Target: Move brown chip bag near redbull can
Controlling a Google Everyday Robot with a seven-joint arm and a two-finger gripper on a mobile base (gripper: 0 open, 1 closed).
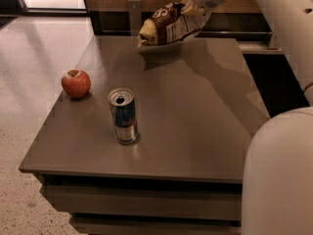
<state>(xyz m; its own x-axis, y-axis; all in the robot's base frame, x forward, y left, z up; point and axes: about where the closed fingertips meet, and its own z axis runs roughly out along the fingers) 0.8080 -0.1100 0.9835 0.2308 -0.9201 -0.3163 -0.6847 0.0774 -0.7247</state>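
grey table (195, 126), pale speckled floor (19, 146)

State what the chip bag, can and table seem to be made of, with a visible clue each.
The chip bag is probably thin glossy plastic film; it is crinkled where the gripper holds it above the far edge of the table. The can is likely aluminium, given its shiny silver top. The table has a smooth, semi-gloss grey-brown top with soft reflections, perhaps laminate; uncertain.

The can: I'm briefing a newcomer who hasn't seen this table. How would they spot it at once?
On the grey table, the can stands upright near the front left, nearer the front than the apple. The tool holds the bag at the far edge. Only the can is slim, tall, blue and silver.
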